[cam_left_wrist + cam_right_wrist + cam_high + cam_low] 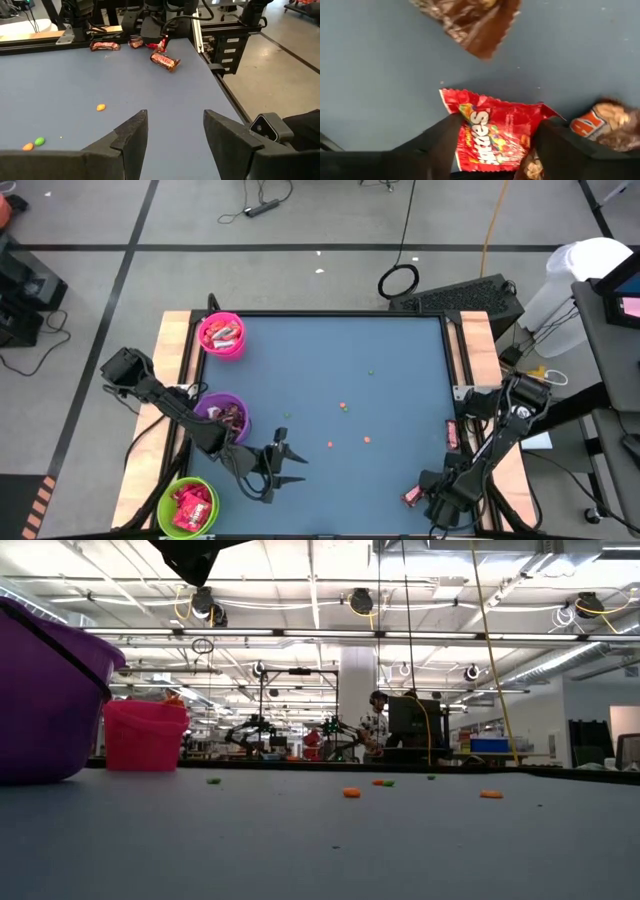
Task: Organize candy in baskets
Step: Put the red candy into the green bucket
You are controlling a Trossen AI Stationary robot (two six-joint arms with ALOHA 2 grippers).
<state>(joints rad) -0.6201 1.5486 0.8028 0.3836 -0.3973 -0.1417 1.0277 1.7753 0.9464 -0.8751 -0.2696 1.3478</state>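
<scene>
Three round plastic tubs stand along the left edge of my blue table (400,380): the pink tub (221,335) holds pink-red wrapped pieces, the purple tub (224,416) holds dark brown ones, and the green tub (188,506) holds shiny red ones. My left pincer (287,465) hovers just right of the purple and green tubs, its two dark fingers (131,137) spread apart with nothing between them. My right pincer (495,150) is down at the table's near right corner, fingers apart on either side of a flat, crinkly red candy packet (492,132) with white lettering; I cannot tell whether they touch it. A brown wrapper (475,22) lies just beyond it, another brown piece (605,125) beside it. A few tiny orange and green specks (343,407) dot the middle of the table
</scene>
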